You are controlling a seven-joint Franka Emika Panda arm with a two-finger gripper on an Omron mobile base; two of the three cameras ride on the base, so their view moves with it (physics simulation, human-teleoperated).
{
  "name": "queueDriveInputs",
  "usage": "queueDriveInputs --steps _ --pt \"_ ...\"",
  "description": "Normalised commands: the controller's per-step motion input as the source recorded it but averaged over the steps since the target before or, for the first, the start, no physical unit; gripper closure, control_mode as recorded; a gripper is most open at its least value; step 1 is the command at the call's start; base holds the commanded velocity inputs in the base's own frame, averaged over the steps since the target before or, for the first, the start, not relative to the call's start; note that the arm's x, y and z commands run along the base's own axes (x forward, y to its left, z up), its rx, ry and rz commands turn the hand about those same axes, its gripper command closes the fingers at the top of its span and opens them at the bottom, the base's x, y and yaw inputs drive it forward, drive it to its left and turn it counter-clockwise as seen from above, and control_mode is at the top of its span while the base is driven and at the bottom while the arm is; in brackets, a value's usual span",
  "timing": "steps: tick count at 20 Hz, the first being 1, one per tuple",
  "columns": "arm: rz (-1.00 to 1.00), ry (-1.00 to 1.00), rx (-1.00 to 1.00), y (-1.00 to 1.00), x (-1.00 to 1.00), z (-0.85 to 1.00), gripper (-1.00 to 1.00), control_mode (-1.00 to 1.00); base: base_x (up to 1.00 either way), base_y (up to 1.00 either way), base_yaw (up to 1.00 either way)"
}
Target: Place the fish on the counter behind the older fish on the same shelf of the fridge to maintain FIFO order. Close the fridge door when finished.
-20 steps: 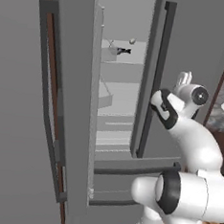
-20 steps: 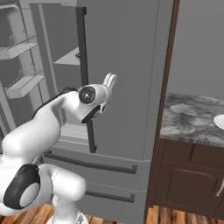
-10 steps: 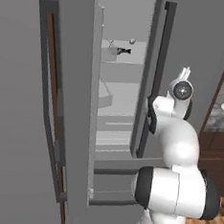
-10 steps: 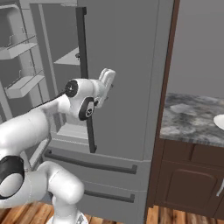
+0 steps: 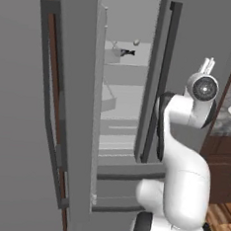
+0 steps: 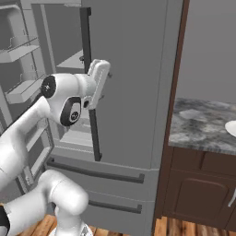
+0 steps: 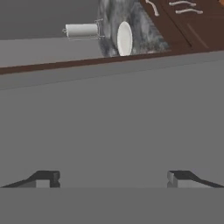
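- Claw [image 7: 113,177] wide open, nothing between the tips, nothing held.
- In the hand view, tips spread far apart at the bottom, pointing at a flat grey face of the fridge [image 7: 113,122].
- Hand raised in front of the closed right fridge door [image 6: 133,83], just beside the dark vertical bar handle [image 6: 90,83].
- Left door of the fridge [image 5: 71,108] swung open; interior visible through the gap between the two doors.
- Older fish [image 5: 127,52]: small dark shape lying on an upper shelf [image 5: 127,59] deep inside, beside a small pale round item [image 5: 137,42].
- Lower shelves and drawer fronts visible below, detail too small to read.
- Door bins [image 6: 23,50] visible on the open left door in the right base view.
- Bench [image 6: 203,126]: grey marbled top over dark brown cabinets, right of the fridge.
- White plate [image 7: 124,38] on the bench, seen edge-on in the hand view; also at the right edge of the right base view.
- Olive-tan fish: cannot make it out on the plate or bench.
- Paper towel roll [image 7: 82,29] on a holder near the plate.
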Motion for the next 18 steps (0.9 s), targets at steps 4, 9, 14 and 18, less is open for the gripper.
queueDriveInputs --steps 4,9,14,18 --pt "0.0 0.04 -0.04 0.18 -1.0 0.77 -1.0 -1.0 0.0 0.0 0.0" --pt "0.0 0.05 -0.12 0.58 -1.0 0.12 -1.0 -1.0 0.0 0.0 0.0" --pt "0.05 0.0 -0.13 0.72 -1.0 -0.2 -1.0 -1.0 0.0 0.0 0.0" --pt "0.06 0.0 -0.14 0.83 -1.0 -0.15 -1.0 -1.0 0.0 0.0 0.0"
